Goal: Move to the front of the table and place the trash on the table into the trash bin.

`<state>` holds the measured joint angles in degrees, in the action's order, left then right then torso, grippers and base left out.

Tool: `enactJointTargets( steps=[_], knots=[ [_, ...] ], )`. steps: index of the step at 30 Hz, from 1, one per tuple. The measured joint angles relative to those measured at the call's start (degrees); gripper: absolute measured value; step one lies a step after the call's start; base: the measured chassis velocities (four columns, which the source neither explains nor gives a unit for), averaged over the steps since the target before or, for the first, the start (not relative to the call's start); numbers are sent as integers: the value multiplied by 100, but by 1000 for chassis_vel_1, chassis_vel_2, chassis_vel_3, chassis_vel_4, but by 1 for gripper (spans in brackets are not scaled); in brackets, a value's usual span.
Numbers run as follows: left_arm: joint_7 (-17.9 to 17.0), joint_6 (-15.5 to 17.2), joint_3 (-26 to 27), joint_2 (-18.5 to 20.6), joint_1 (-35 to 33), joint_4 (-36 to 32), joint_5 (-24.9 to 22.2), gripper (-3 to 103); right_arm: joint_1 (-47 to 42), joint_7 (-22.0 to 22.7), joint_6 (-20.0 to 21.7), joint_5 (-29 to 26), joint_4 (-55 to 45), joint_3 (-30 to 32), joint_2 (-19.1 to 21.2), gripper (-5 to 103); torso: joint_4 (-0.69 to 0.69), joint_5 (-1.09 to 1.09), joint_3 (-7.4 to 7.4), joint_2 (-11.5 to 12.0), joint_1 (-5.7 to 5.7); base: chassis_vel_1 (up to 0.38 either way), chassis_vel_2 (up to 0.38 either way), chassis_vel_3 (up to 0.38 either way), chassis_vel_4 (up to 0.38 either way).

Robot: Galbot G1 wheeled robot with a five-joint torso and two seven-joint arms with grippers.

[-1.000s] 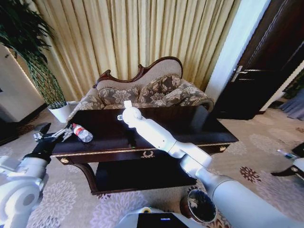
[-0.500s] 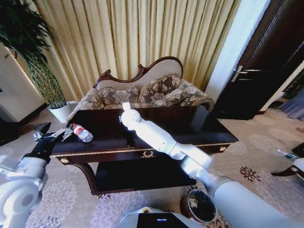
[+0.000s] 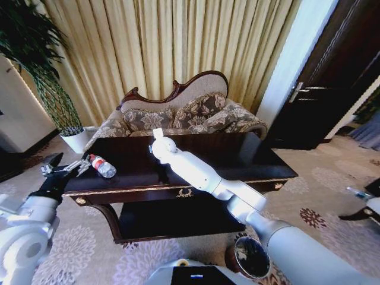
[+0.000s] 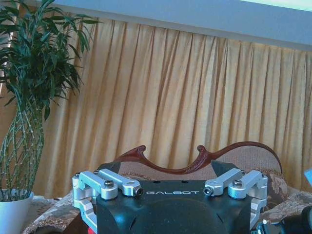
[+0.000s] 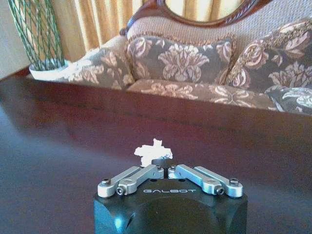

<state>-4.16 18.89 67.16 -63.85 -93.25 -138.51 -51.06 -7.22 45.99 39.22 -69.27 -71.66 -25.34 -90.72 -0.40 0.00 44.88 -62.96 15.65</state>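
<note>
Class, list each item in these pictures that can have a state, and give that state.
left end effector: open, beside the bottle's cap end.
right end effector: shut on the white wad.
bottle: capped, standing upright on the table.
trash bin: upright, top open.

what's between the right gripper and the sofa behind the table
In the right wrist view, a small white wad just past the right gripper, then bare dark table up to the sofa.

daylight through curtains point(image 3: 178, 47); glossy table point(image 3: 249, 155) glare | edges warped
</note>
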Motion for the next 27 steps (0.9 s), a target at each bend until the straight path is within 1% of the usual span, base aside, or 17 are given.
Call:
enactJointTargets(
  steps=[4,6,7,9,10,12,13,15,16,17,18,21,22,23,24,26,27],
  knots=[
    [1,-1,26,5,-1,0,-20,100,-15,-78,-313,194,-204,32,88,0,1,0,0,0,0,0,0,0,0],
    [4,-4,66,21,-2,11,-64,100,-18,-449,-805,948,-671,-84,444,0,1,1,0,0,0,0,0,0,0],
    [4,-4,66,21,-2,11,-64,100,-18,-449,-805,948,-671,-84,444,0,1,1,0,0,0,0,0,0,0],
    [11,-9,64,24,28,40,-73,100,-35,-876,-1248,1899,-1195,-237,1066,0,-2,1,0,0,0,0,0,0,0],
    [11,-9,64,24,28,40,-73,100,-35,-876,-1248,1899,-1195,-237,1066,0,-2,1,0,0,0,0,0,0,0],
    [13,-9,6,32,104,69,-73,100,-79,-869,-1356,1968,-1663,-144,1558,0,-2,3,0,0,0,0,0,0,0],
    [13,-9,6,32,104,69,-73,100,-79,-869,-1356,1968,-1663,-144,1558,0,-2,3,0,0,0,0,0,0,0],
    [11,-9,-42,78,175,91,-74,100,-179,-861,-1422,1917,-2038,76,2052,0,-2,3,-1,0,0,0,0,0,0],
    [11,-9,-42,78,175,91,-74,100,-179,-861,-1422,1917,-2038,76,2052,0,-2,3,-1,0,0,0,0,0,0],
    [13,-9,-59,114,200,103,-78,100,-242,-898,-1456,1917,-2165,198,2287,0,-1,3,0,0,0,0,0,0,0],
    [13,-9,-59,114,200,103,-78,100,-242,-898,-1456,1917,-2165,198,2287,0,-1,3,0,0,0,0,0,0,0],
    [101,-46,-84,225,252,151,-127,100,-668,-1121,-1532,1907,-2488,747,3082,0,2,4,0,0,0,0,0,0,0],
    [101,-46,-84,225,252,151,-127,100,-668,-1121,-1532,1907,-2488,747,3082,0,2,4,0,0,0,0,0,0,0],
    [145,-76,-103,254,268,180,-131,100,-891,-1261,-1569,1944,-2565,957,3389,0,0,3,0,0,0,0,0,0,0],
    [145,-76,-103,254,268,180,-131,100,-891,-1261,-1569,1944,-2565,957,3389,0,0,3,0,0,0,0,0,0,0],
    [206,-160,-175,315,319,235,-134,100,-1506,-1697,-1781,2195,-2744,1426,4070,0,-2,4,-1,0,0,0,0,0,0],
    [206,-160,-175,315,319,235,-134,100,-1506,-1697,-1781,2195,-2744,1426,4070,0,-2,4,-1,0,0,0,0,0,0]
  ],
)
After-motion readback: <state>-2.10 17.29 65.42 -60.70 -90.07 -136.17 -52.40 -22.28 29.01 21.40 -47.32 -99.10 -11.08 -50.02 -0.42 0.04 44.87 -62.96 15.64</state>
